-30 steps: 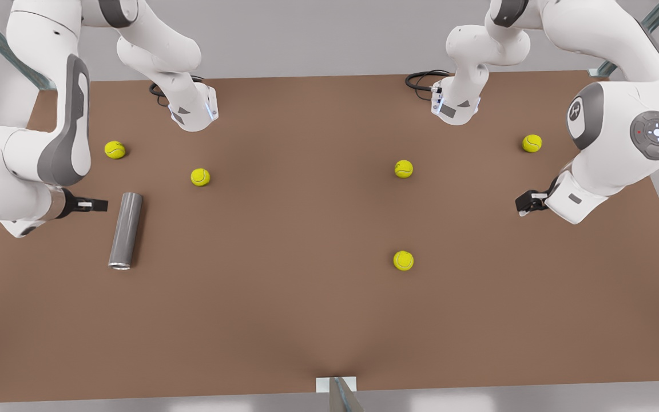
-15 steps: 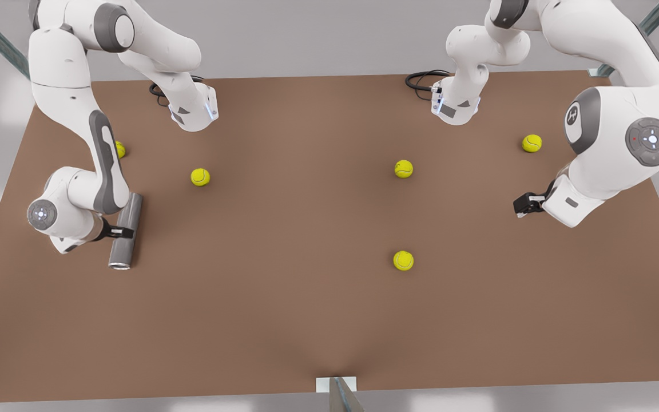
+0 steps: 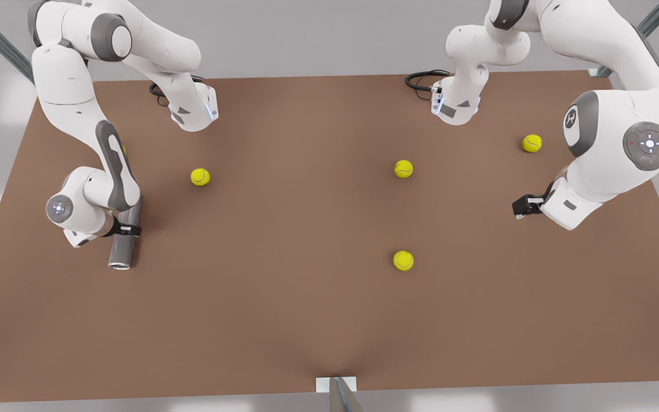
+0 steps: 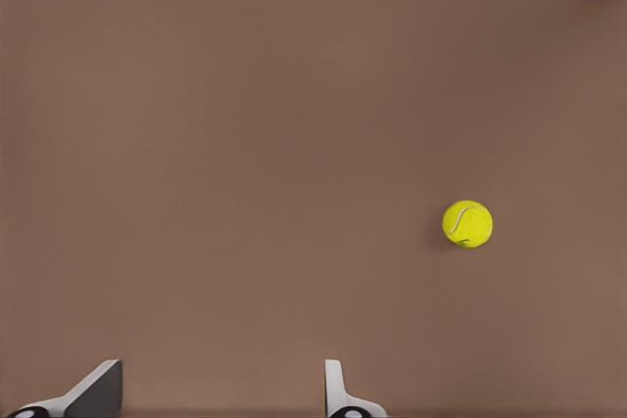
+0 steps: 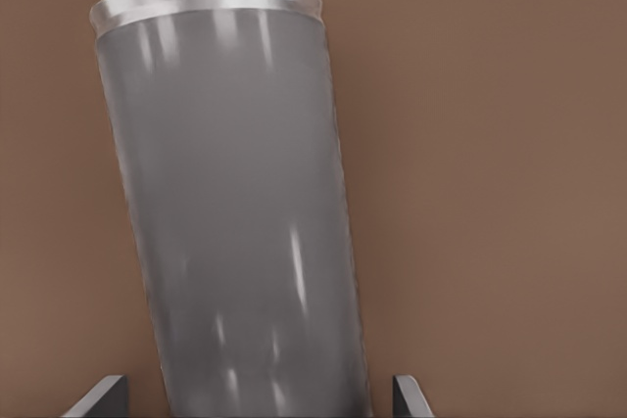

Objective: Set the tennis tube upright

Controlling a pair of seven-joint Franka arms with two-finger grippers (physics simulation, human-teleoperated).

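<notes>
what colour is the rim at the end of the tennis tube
Lighter silvery, against the plain grey body of the tennis tube; the right wrist view shows it best.

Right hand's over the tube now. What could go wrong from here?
The right hand straddles the lying tennis tube near mid-length, fingers open. Closing off-centre could roll the round tube away. Gripped across its smooth sides, it may swivel or slip while being tipped up. The left hand waits open, far off, so it can't steady it.

Bare table [image 3: 261,320] around tennis tube [image 3: 122,246]; nearest ball [image 3: 200,177] well apart.
</notes>
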